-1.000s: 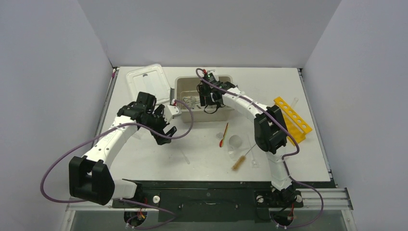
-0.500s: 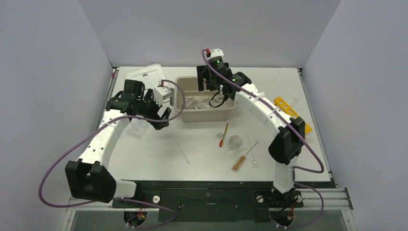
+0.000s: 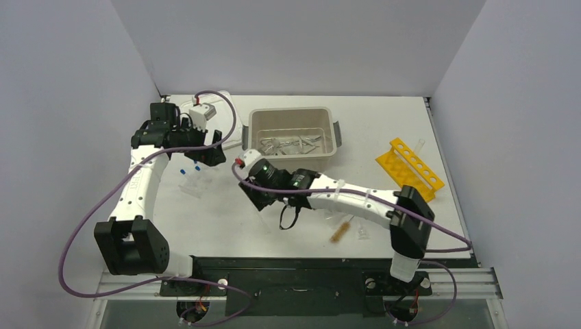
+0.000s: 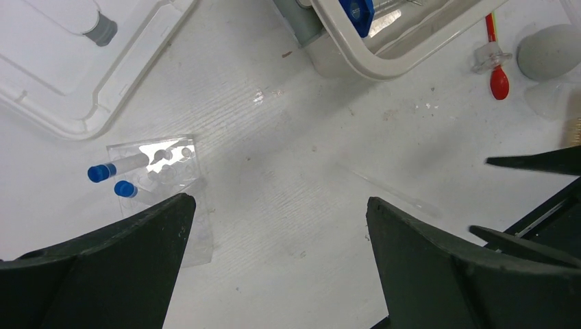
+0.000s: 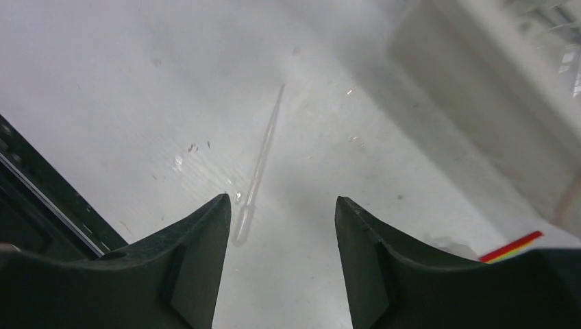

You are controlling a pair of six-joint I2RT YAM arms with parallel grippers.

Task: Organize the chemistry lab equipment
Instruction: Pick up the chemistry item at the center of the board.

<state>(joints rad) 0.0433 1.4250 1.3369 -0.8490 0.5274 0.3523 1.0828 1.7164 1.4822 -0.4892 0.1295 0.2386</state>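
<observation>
- Since half a second ago, the right arm has swung from the tub's far rim to above the table in front of it. The left arm has pulled back to the upper left of the top view.
- We see the right gripper (image 5: 282, 205) with its jaws apart and nothing between them; the bare table (image 5: 137, 68) shows through the gap.
- Only the right wrist view shows the clear pipette (image 5: 260, 157) plainly. It lies flat, running from centre frame down to just beside the left-hand fingertip; we cannot tell whether they touch.
- We see the left gripper (image 4: 277, 205) spread wide, holding nothing, well above the table.
- Its wrist view gives us two blue-capped tubes (image 4: 103, 172) lying on a clear tray (image 4: 164, 161) at left centre. The white lid (image 4: 55, 68) is at upper left and a corner of the beige tub (image 4: 363, 65) at the top.
- That same view shows the red-tipped spatula (image 4: 499, 75) at upper right, which the top view hides behind the right arm.
- From above we see what neither wrist shows clearly: shiny metal pieces (image 3: 288, 144) inside the tub, the yellow rack (image 3: 410, 168) at right, and the brown brush (image 3: 340, 232) at lower centre.
</observation>
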